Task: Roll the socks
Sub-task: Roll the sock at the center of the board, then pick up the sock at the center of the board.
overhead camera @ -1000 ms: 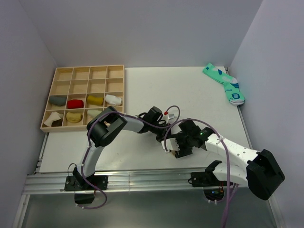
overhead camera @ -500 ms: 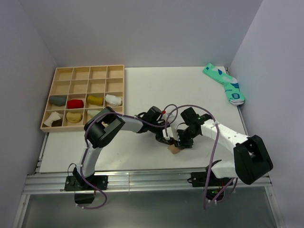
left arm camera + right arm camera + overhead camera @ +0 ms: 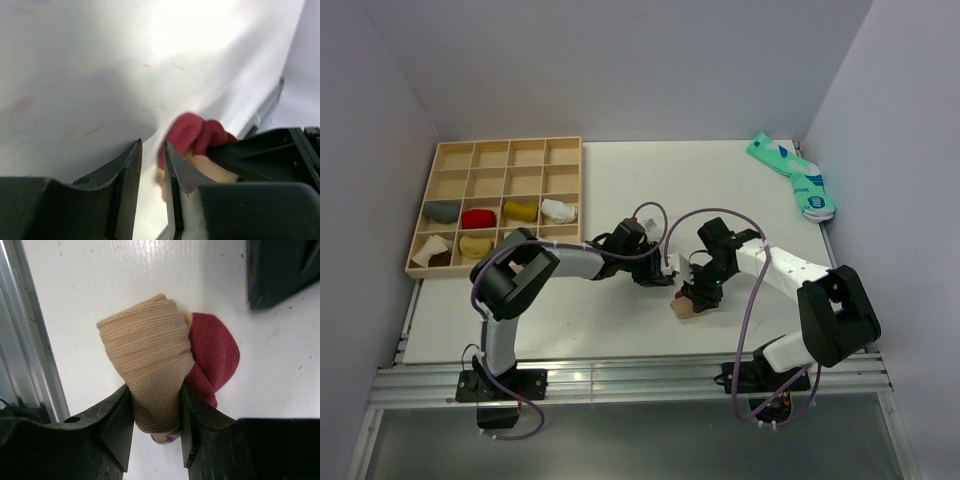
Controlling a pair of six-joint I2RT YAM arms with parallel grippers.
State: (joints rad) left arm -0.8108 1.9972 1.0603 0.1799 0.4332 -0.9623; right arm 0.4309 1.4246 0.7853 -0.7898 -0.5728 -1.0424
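While in the right claw (image 3: 156, 390), tan sock roll (image 3: 145, 350), maroon toe alongside

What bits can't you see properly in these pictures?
Right wrist view: lower end of the tan sock hidden between the jaws of the right gripper.
Left wrist view: that sock is blurred, partly behind the left gripper.
Top view: bundles in the wooden tray too small to identify.

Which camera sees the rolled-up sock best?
The right wrist camera: the tan-and-maroon sock looks big and sharp there, pinched in the right claw. The left wrist shows only a blurry maroon and tan bit; the top one, a tiny lump.
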